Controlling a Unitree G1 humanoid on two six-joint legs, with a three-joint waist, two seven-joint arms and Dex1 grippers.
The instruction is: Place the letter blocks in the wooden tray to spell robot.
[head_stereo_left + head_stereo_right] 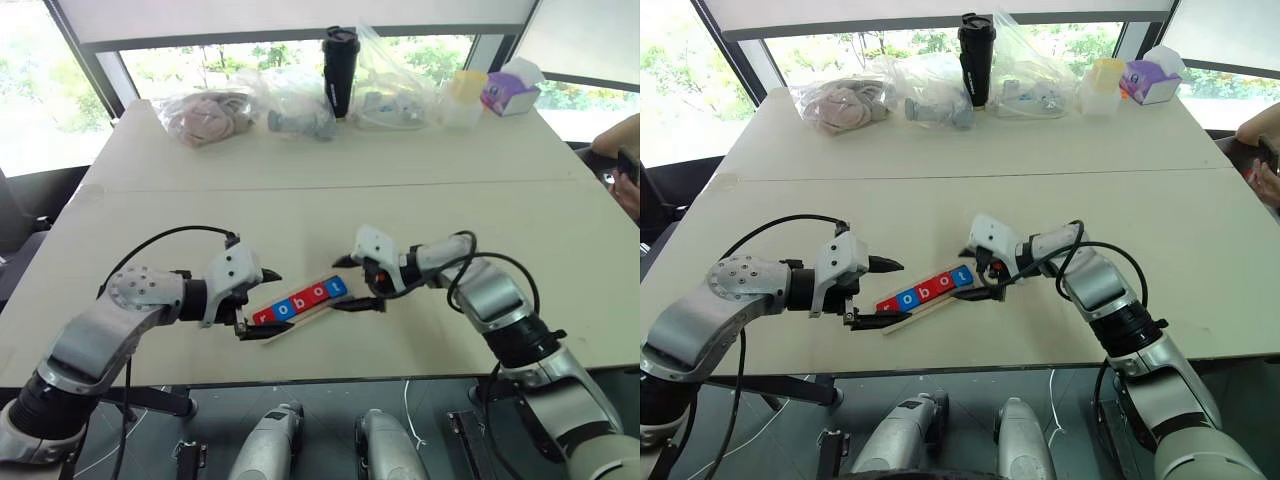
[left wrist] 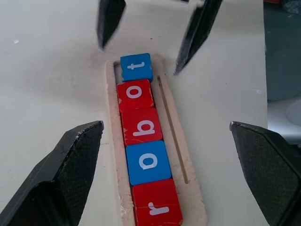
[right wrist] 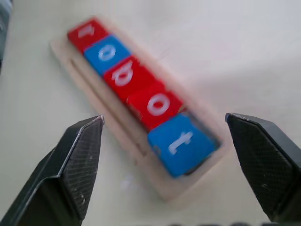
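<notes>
Five letter blocks sit in one row in the wooden tray on the table: three red, two blue, reading r-o-b-o-t. One tray, two grippers. Left gripper is at the "r" end, jaws wide apart, holding nothing; its lower finger may touch the tray end, unclear from this angle. Right gripper hovers at the blue "t" end, jaws spread wide, gripping nothing.

— What colours do you see in the pale wooden tray?
— You have flat square letter blocks there: red, blue, red, red, blue, each lettered in white.
</notes>
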